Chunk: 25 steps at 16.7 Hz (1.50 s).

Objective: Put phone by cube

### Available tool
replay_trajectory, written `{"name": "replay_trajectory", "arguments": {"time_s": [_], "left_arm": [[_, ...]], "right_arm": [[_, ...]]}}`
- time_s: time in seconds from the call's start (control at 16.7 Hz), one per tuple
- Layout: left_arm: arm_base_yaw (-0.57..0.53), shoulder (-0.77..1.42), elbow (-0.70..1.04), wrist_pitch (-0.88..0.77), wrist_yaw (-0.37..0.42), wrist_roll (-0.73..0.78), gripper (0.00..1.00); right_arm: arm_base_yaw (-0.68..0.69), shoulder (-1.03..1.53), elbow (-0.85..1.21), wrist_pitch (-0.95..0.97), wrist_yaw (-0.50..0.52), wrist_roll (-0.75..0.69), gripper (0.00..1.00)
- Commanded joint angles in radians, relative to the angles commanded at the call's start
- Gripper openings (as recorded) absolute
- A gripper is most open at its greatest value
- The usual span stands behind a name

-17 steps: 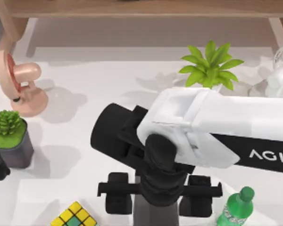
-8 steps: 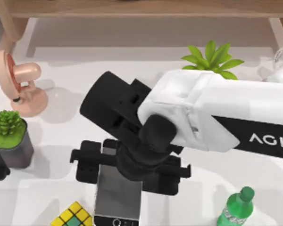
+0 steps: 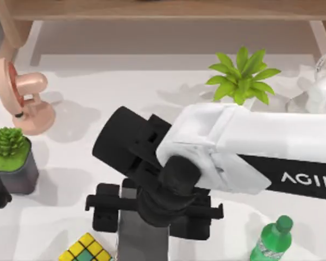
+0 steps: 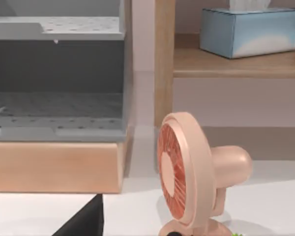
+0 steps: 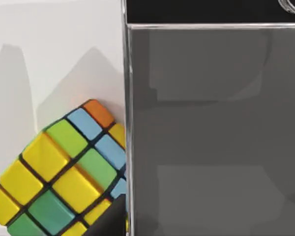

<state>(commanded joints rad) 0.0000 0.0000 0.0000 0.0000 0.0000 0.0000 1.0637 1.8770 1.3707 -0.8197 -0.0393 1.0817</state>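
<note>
A pink desk fan [image 3: 20, 98] stands upper left, a potted succulent [image 3: 12, 159] below it, a green bottle [image 3: 270, 240] lower right, a leafy plant [image 3: 241, 76] upper right.

The scene is evenly and brightly lit. Soft grey shadows are cast on the white desk [image 3: 87, 157] beside the pink fan [image 3: 23, 98] and the leafy plant [image 3: 242, 76]. Faint reflections are seen on the phone [image 5: 216, 132] screen. Edges are rendered slightly soft.

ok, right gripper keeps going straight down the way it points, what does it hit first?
Likely bare table, via the phone that the right gripper holds. The cube sits just beside that line; depth unclear.
</note>
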Motion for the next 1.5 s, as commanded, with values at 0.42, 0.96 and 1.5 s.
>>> {"name": "replay_trajectory", "arguments": {"time_s": [0.42, 0.96, 1.5], "left_arm": [[0.0, 0.0, 0.0, 0.0, 0.0, 0.0, 1.0], [0.0, 0.0, 0.0, 0.0, 0.0, 0.0, 1.0], [0.0, 0.0, 0.0, 0.0, 0.0, 0.0, 1.0]], "right_arm": [[0.018, 0.046, -0.122, -0.055, 0.041, 0.015, 0.0], [0.018, 0.055, -0.131, -0.057, 0.043, 0.016, 0.3], [0.018, 0.055, -0.131, -0.057, 0.043, 0.016, 0.98]]}}
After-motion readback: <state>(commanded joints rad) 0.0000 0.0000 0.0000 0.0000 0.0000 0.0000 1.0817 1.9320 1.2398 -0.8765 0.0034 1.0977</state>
